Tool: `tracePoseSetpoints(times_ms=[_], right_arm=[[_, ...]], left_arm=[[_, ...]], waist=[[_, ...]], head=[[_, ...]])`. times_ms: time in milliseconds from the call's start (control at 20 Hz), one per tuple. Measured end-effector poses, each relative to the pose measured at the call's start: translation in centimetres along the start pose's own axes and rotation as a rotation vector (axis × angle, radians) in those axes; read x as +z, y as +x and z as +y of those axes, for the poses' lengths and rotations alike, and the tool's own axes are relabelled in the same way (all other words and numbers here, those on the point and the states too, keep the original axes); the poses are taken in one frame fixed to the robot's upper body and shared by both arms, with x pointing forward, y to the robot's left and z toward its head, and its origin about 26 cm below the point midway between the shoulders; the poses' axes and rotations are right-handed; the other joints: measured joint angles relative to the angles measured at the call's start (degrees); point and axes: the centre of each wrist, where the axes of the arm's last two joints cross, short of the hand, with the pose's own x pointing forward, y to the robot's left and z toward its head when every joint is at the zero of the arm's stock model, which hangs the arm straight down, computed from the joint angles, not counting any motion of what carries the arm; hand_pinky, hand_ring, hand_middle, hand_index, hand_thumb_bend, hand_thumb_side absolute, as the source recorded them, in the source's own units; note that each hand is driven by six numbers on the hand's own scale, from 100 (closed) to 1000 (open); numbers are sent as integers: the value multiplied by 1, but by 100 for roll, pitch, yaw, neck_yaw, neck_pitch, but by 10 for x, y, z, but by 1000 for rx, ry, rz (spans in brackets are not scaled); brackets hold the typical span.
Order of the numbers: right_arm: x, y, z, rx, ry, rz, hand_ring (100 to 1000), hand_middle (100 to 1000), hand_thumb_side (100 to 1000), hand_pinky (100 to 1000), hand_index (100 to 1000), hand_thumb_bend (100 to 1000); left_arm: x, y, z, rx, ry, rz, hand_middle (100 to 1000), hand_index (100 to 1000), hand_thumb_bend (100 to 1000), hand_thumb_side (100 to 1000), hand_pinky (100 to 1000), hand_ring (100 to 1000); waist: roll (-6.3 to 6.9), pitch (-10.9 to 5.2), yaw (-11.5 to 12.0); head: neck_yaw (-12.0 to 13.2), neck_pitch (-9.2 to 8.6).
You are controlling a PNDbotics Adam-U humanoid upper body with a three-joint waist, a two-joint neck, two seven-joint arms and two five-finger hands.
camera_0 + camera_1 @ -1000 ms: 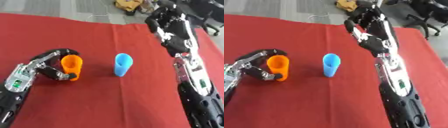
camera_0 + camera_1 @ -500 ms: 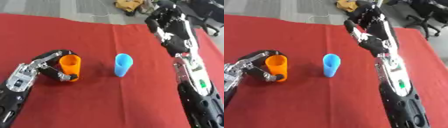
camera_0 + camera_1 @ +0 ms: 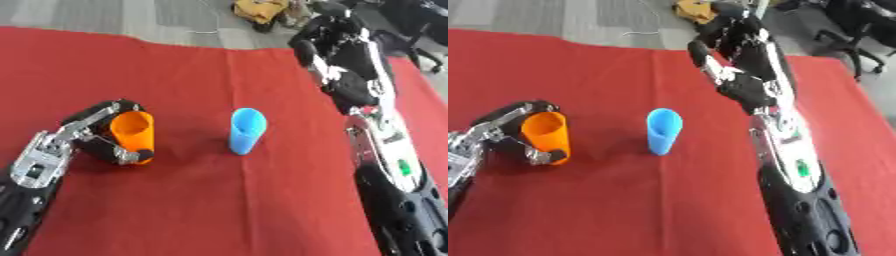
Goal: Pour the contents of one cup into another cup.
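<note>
Left hand point(image 3: 92, 137) curls round the orange plastic cup point(image 3: 133, 135); light, thin-walled, likely slippery, best held mid-body. Blue plastic cup point(image 3: 246, 131) stands apart on red tabletop point(image 3: 201, 200). Right hand point(image 3: 732, 65) raised, fingers unclear.

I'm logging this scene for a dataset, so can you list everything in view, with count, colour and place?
Orange cup: one, orange, upright on the cloth's left side, inside the left hand's grasp.
Blue cup: one, blue, upright near the middle of the cloth, apart from both hands.
Cloth: one, red, covering the table.
Yellow thing: one, yellow, on the grey floor beyond the cloth's far edge.
Chair: one, black, at the far right on the floor.
Left hand: black and silver, fingers curled round the orange cup.
Right hand: black and silver, raised above the cloth's far right, holding nothing.
</note>
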Motion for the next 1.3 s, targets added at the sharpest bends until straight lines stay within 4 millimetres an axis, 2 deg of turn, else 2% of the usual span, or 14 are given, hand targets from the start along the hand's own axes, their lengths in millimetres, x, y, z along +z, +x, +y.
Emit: tracePoseSetpoints(times_ms=[250, 650, 1050, 1300], right_arm=[[5, 0, -7, 19, -44, 6, 587, 540, 100, 644, 746, 427], [25, -8, -31, 103, -191, 64, 580, 530, 100, 637, 742, 421], [60, -45, -48, 225, -237, 246, 589, 534, 100, 636, 757, 418], [88, -69, -56, 287, -175, 350, 643, 582, 100, 658, 826, 452]], left_arm=[[15, -1, 4, -6, 104, 16, 186, 612, 100, 100, 604, 311], [44, 10, 13, -35, 261, 21, 194, 619, 100, 100, 607, 320], [57, 36, 17, -76, 338, -30, 199, 622, 100, 100, 609, 326], [58, 56, 16, -61, 366, -79, 205, 626, 100, 100, 614, 332]], waist=[[51, -31, 51], [153, -63, 164], [227, -75, 299], [244, -83, 377]], head=[[-19, 0], [-70, -3], [-193, -52], [-242, -75]])
